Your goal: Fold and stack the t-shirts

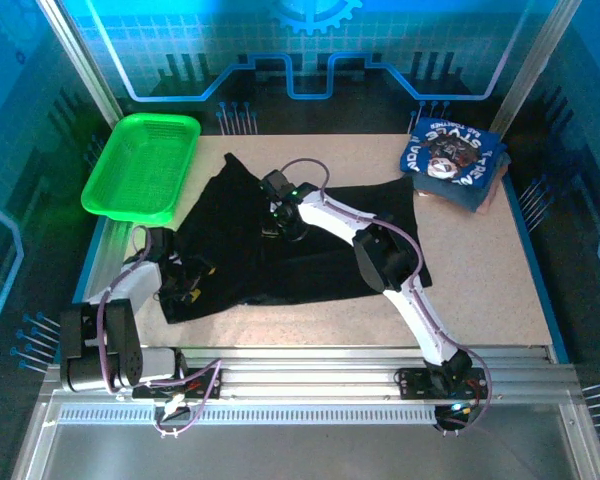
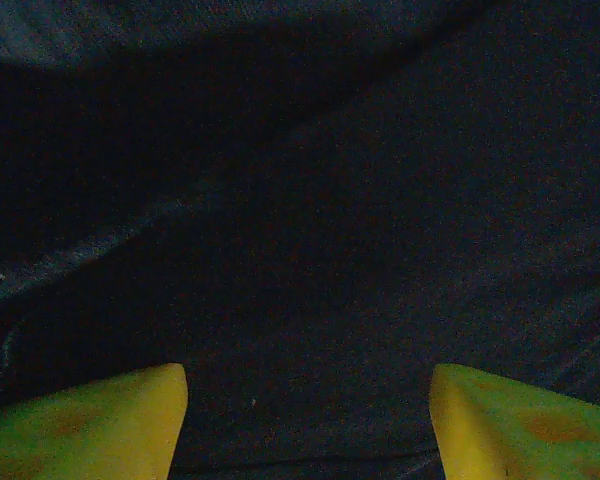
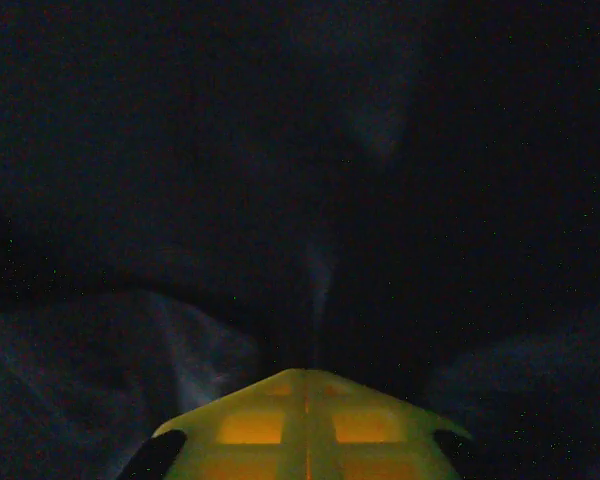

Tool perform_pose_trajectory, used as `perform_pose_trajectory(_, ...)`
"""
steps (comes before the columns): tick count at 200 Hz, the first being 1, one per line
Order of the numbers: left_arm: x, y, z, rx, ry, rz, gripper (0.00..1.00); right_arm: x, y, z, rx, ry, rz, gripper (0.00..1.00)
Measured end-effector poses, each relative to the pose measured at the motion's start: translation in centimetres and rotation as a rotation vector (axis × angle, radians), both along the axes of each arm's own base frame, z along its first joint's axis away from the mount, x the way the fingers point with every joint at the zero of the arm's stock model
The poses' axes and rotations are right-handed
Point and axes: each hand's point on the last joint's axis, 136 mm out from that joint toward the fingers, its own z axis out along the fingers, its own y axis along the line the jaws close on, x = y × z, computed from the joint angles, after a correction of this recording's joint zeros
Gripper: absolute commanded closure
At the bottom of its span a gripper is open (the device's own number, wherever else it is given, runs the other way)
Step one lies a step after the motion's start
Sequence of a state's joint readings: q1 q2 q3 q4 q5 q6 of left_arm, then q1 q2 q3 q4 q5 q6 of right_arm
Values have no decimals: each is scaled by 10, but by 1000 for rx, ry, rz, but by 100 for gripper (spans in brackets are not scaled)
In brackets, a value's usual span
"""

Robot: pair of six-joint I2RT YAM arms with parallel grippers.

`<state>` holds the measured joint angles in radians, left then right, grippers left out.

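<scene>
Overhead plus close-ups of black t-shirt (image 1: 235, 225)

Blue glow washes the overhead view, slightly soft; both wrist views are very dim and grainy, yellow fingers (image 2: 90, 425) blurred up close.

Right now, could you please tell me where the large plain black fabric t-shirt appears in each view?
Top external: the large plain black fabric t-shirt lies spread mid-table under both arms.
Left wrist: it spreads beyond the open left gripper.
Right wrist: it lies wrinkled ahead of the shut right gripper.
Shared landmark: the right gripper, mid-shirt in the top view.
</scene>
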<state>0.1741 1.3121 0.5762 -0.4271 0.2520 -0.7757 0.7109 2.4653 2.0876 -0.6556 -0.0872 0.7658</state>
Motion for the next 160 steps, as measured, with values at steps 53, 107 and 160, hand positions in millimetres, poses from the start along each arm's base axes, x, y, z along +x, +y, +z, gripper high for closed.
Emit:
perform_pose_trajectory(53,-1,-1,29,-4,-60,3,28,1,-46,51,27,-72,-2,36)
perform_pose_trajectory(107,43,-6,111,23,-283,-52,26,-24,-191,156,2,-232,-117,33)
perform_pose_trajectory(160,58,-29,50,41,-76,-176,49,-78,-328,29,-165,117,-342,80)
